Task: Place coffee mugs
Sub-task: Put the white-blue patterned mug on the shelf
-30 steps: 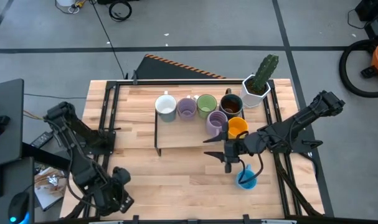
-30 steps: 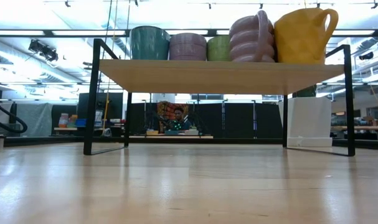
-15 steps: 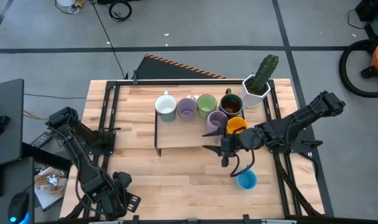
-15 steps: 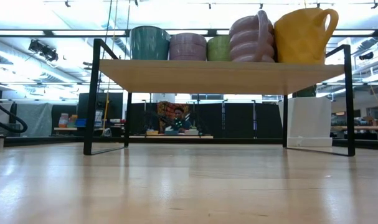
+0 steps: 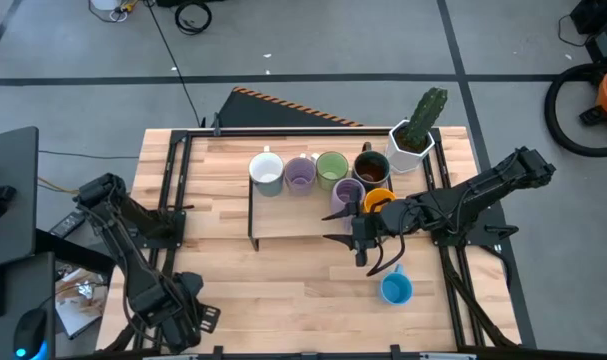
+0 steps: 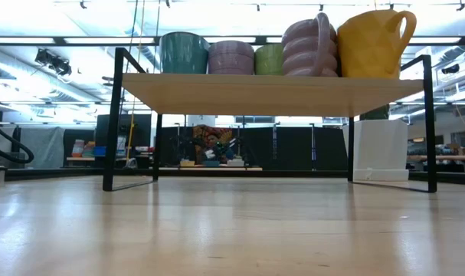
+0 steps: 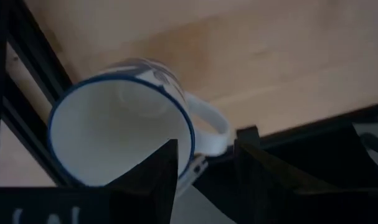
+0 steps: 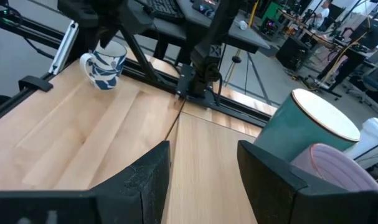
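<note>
While standing upright, white mug mouth faces left end effector.

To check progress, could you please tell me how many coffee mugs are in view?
8. Six on the shelf: teal, lilac, green, dark brown, second lilac, orange. A blue mug stands on the table; a white-and-blue mug sits at the left gripper.

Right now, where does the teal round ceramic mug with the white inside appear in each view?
High view: teal mug, at the left end of the back row on the wooden shelf.
Low view: on top of the shelf, leftmost.
Left wrist view: not in it.
Right wrist view: close by, beside the landmark.
Shared landmark: the lilac purple mug directly beside it.
</note>
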Controlling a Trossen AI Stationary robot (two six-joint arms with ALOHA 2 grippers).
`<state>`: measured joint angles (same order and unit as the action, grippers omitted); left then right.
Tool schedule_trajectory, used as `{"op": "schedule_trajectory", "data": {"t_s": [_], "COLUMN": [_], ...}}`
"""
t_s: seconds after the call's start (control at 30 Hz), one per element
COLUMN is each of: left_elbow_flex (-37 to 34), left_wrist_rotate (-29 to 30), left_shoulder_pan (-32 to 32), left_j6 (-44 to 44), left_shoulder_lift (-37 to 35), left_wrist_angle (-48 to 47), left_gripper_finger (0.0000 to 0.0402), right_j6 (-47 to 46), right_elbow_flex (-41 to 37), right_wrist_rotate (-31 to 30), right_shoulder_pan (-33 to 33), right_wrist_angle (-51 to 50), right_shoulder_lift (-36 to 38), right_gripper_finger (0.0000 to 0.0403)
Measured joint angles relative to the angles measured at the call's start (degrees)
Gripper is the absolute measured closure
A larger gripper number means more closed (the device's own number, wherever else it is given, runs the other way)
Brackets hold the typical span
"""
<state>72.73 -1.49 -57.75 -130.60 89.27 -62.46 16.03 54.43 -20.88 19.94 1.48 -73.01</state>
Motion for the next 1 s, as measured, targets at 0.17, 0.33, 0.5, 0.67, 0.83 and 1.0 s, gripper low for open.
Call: {"op": "schedule_trajectory", "data": {"t_s": [0.17,0.33,0.5,0.67,0.83,1.0], "left_elbow_flex": [0.02,0.02,0.00,0.00,0.00,0.00], "left_wrist_rotate": [0.30,0.43,0.44,0.36,0.08,-0.25], "left_shoulder_pan": [-0.01,0.06,0.38,0.95,1.08,2.24], "left_j6": [0.72,1.08,2.39,4.67,8.05,13.04], "left_shoulder_lift": [2.64,4.79,6.94,8.18,9.30,9.31], "left_wrist_angle": [-2.17,-2.53,-2.76,-2.53,-1.72,-1.41], "left_gripper_finger": [0.0239,0.0239,0.0239,0.0240,0.0258,0.0297], "right_j6": [-0.16,-0.77,-0.90,-0.90,-0.94,-1.05], "right_elbow_flex": [0.00,0.00,0.00,0.00,0.00,0.00], "right_wrist_rotate": [0.00,0.00,0.02,0.02,0.00,0.01], "right_shoulder_pan": [0.00,0.00,0.00,0.00,0.00,0.00], "right_wrist_angle": [-0.02,0.13,0.18,0.21,0.18,0.26], "right_shoulder_lift": [0.00,0.00,0.00,0.00,0.00,0.00], "right_gripper_finger": [0.0210,0.0210,0.0210,0.0210,0.0210,0.0210]}}
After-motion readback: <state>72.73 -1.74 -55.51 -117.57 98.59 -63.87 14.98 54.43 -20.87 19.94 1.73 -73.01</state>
